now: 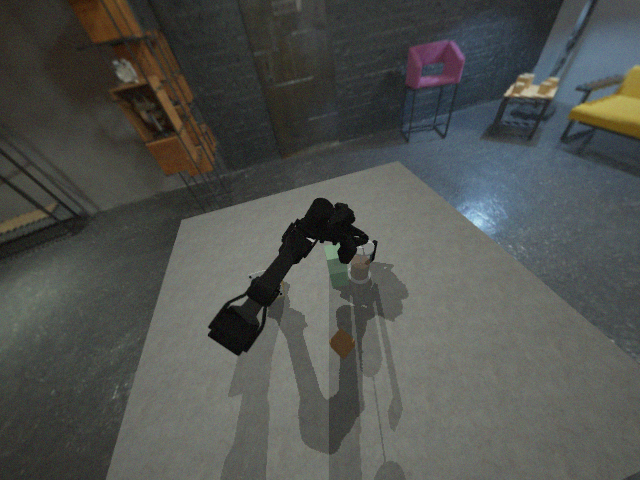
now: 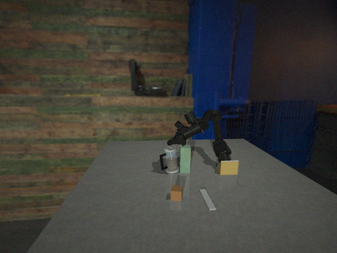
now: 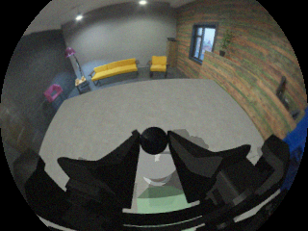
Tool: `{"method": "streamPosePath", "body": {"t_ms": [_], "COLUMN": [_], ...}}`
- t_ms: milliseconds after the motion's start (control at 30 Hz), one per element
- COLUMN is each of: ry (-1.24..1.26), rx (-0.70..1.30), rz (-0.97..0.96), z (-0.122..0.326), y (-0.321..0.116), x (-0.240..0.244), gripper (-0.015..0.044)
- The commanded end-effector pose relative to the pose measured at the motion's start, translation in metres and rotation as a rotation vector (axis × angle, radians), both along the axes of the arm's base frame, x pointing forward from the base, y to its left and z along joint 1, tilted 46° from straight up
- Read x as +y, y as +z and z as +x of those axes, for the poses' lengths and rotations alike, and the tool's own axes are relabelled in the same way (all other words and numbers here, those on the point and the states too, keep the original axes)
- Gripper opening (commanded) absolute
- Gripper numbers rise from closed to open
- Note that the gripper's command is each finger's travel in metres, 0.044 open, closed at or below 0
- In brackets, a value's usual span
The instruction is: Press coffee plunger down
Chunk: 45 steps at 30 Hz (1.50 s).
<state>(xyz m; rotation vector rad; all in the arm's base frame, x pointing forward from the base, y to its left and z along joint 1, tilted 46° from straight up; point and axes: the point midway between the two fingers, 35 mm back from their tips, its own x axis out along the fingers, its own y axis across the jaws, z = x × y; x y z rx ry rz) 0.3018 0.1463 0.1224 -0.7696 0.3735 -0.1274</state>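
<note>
On the wide grey matte desk (image 2: 114, 217) everything sits toward the middle. Black six-joint robot arm (image 1: 281, 263) rises from its base near the desk's far side in exterior view, bends over at the elbow & reaches down-left to the press.

Tall pale-green rectangular block (image 2: 185, 162) stands upright just beside the press, on its right in exterior view; whether they touch, can't tell. Clear glass coffee press w/ black side handle & brown liquid in its lower half (image 2: 171, 162) stands upright on the desk, handle pointing left in exterior view, away from the green block.

Yellow wedge-shaped block w/ white top edge (image 2: 228, 167) sits by the arm's base, well apart from the press. Small orange-brown cube (image 2: 176, 193) lies nearer the camera in exterior view, in front of the press & green block. Flat white strip (image 2: 207, 198) lies on the desk right of the cube, apart from it.

Black parallel-jaw end effector (image 2: 171, 142) is right over the press lid, partly closed & clamped on the round black plunger knob (image 3: 153, 139); wrist view shows the knob pinched between both fingers. Only a short bit of thin rod shows between knob & lid in exterior view, so plunger looks mostly down.
</note>
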Motion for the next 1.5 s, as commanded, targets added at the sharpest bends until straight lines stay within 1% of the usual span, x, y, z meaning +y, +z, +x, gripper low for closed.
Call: {"method": "streamPosePath", "body": {"t_ms": [0,833,1233,1367,1467], "ry": [-0.012,-0.002,-0.002,-0.003,-0.007], "rx": [0.011,0.004,0.004,0.005,0.014], "rz": [-0.023,-0.007,-0.007,-0.007,-0.006], "z": [0.001,0.0,0.0,0.0,-0.003], "y": [-0.004,-0.002,-0.002,-0.001,0.007], "x": [-0.004,0.0,0.0,0.001,0.012], "gripper": [0.013,0.013,0.044,0.044,0.044]}}
